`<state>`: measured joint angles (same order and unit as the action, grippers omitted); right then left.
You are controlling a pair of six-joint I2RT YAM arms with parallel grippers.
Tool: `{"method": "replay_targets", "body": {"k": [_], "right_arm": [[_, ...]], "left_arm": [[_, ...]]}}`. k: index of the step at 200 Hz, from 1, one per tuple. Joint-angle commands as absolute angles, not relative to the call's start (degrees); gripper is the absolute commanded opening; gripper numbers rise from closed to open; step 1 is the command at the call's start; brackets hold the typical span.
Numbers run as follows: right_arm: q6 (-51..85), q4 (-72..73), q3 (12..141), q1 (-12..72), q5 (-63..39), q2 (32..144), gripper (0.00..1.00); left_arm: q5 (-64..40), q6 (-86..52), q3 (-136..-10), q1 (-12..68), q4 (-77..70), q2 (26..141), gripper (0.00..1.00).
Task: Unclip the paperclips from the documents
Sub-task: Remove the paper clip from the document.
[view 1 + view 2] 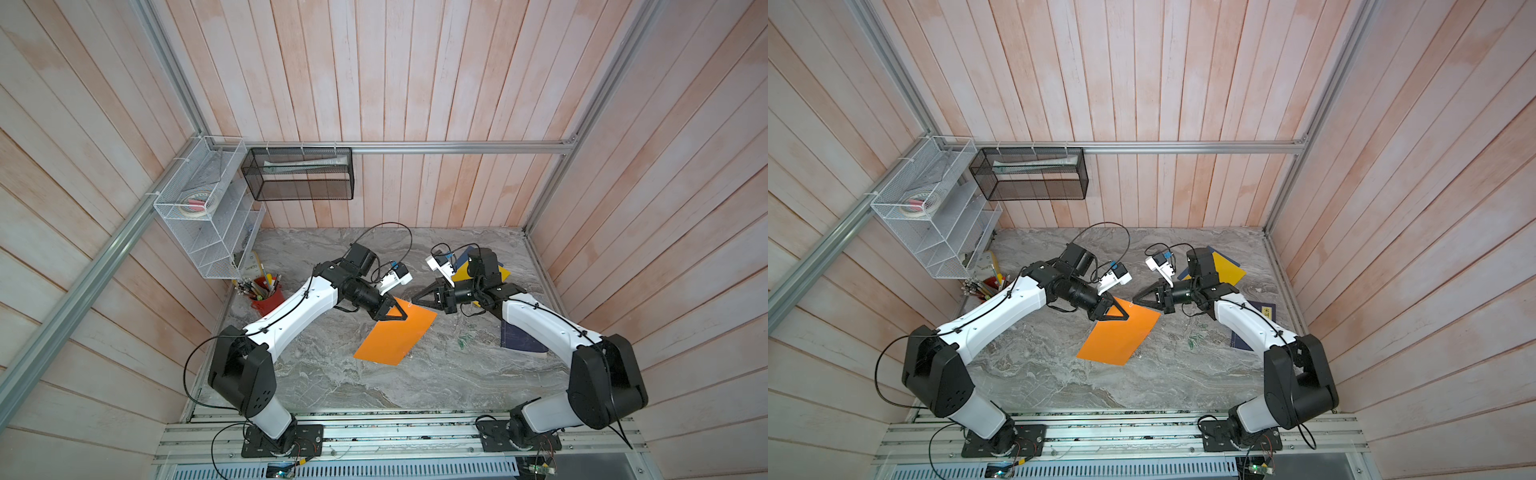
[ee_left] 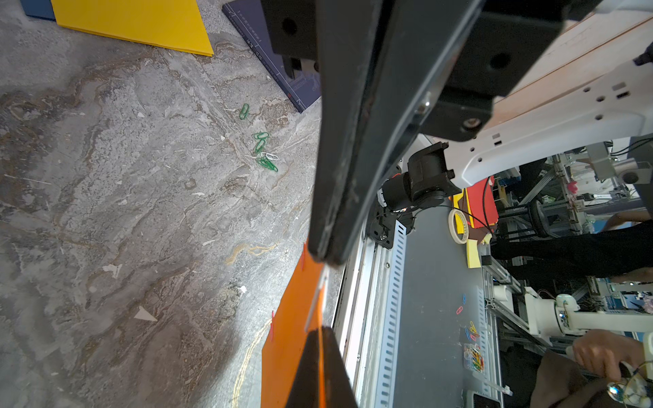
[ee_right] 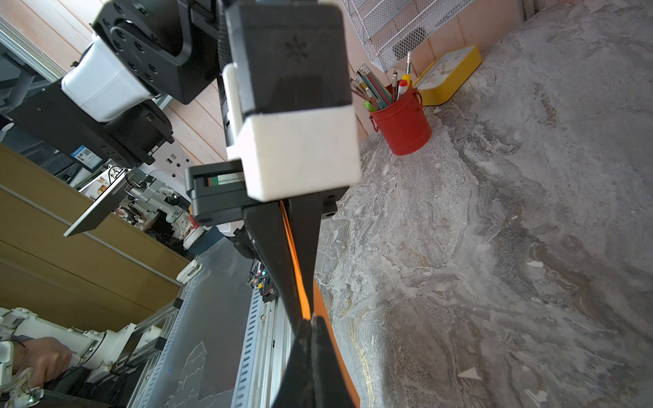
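The right arm (image 1: 536,320) is partly hiding one yellow paper sheet (image 1: 503,272). The left claw (image 1: 405,318) is gripping the flat orange paper sheet (image 1: 395,338) on the marble desk (image 1: 332,382), beside one silvery wire paperclip (image 2: 315,303). The closed right claw (image 1: 414,299) is pointing there.

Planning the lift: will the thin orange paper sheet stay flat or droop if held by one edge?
Probably fairly stiff: the thin orange paper sheet, pinched at one edge by the left tool, looks flat. Likely light, being so thin.

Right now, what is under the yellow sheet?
A dark blue sheet pokes out from under the yellow sheet. How far it reaches beneath, and whatever else lies there, is covered.
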<state>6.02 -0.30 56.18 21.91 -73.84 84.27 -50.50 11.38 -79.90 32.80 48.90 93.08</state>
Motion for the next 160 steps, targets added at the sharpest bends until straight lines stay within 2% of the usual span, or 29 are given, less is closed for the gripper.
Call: {"method": "replay_targets", "body": {"k": [1, 81, 160], "right_arm": [[6.51, 1.39, 55.57, 21.42, -75.18, 83.76, 0.02], [10.96, 5.99, 53.64, 17.92, -73.39, 82.32, 0.02], [17.10, 5.53, 47.33, 10.93, -58.75, 78.00, 0.01]], "left_arm": [[-50.10, 12.36, -78.96, 33.04, 49.66, 91.77, 0.00], [-48.79, 12.22, -79.04, 32.97, 49.33, 91.49, 0.00], [-46.85, 10.39, -79.49, 32.57, 46.13, 91.35, 0.00]]}}
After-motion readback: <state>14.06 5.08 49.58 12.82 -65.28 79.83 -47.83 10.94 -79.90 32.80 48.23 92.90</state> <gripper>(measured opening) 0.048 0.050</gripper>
